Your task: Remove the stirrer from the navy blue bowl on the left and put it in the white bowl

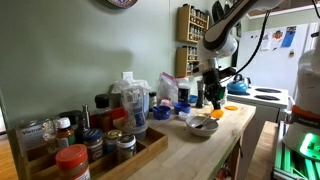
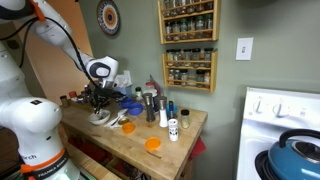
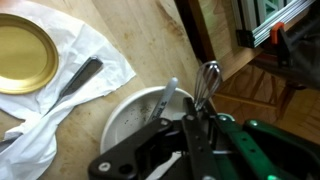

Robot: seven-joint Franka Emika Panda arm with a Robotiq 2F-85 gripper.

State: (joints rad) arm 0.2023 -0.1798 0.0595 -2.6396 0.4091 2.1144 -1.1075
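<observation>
My gripper is shut on the stirrer, a wire whisk whose head sticks out past the fingertips. It hangs over the far rim of the white bowl. A grey utensil leans inside that bowl. In both exterior views the gripper hangs just above the white bowl. The navy blue bowl stands just behind it on the wooden counter; it also shows in an exterior view.
A gold lid and a spoon lie on white paper beside the bowl. A flat orange dish sits near the counter's edge. Jars and bottles crowd the back, with a spice crate and a stove nearby.
</observation>
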